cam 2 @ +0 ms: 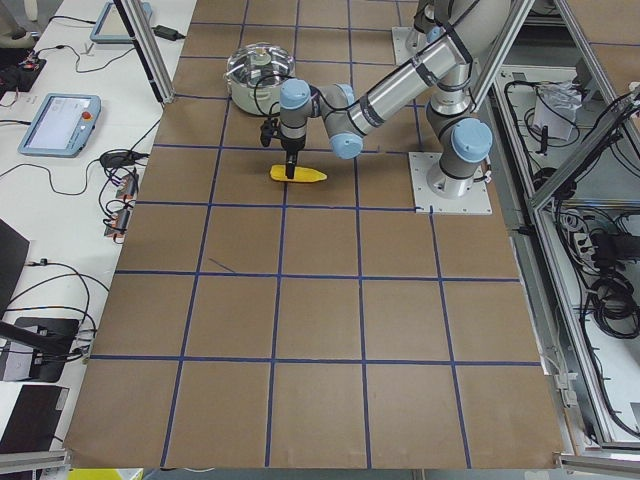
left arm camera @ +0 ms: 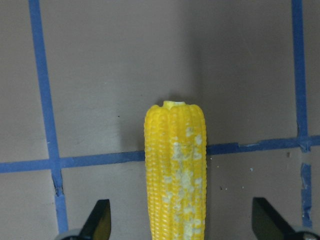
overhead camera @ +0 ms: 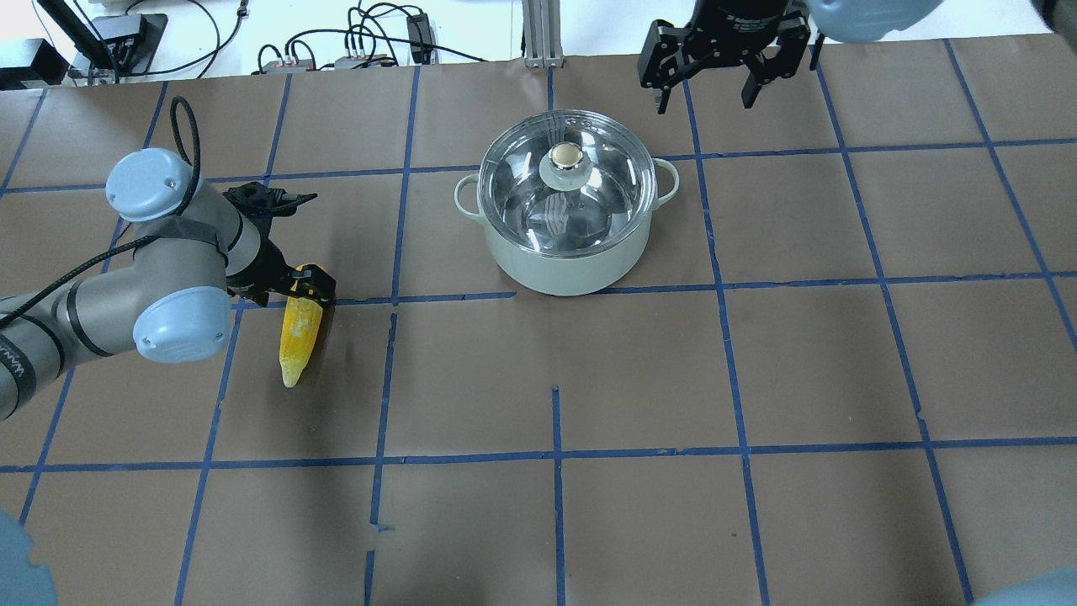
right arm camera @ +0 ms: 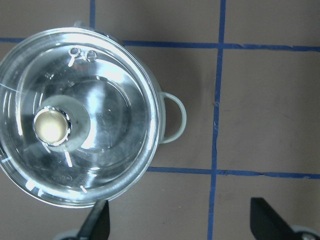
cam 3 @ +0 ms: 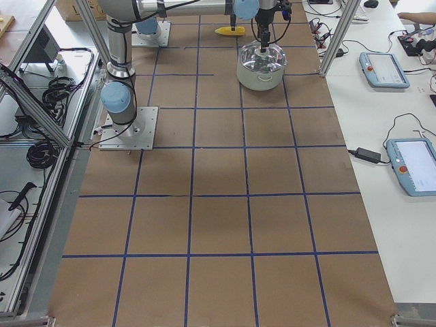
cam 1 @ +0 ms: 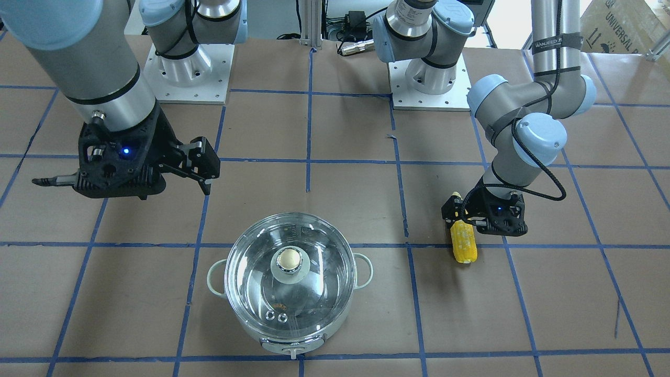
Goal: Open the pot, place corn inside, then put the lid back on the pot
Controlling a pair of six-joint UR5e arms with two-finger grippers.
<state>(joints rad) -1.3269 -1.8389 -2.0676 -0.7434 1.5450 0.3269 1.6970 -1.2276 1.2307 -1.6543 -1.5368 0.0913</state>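
The lid point(overhead camera: 538, 198) sits on the pot point(overhead camera: 572, 263). The corn point(overhead camera: 299, 337) lies on the table point(overhead camera: 757, 379), well to the pot's left, between the left gripper's point(overhead camera: 305, 282) spread fingers, ungripped. The right gripper point(overhead camera: 707, 84) hangs beyond the pot, fingers spread, holding nothing.

Lid point(overhead camera: 565, 187) on pot point(overhead camera: 572, 265), corn point(overhead camera: 300, 337) apart

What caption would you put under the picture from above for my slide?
Left gripper open around the corn, right gripper open beyond the pot, its lid on.

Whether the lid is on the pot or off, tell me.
On: the lid sits flush across the rim of the pot, closing it.
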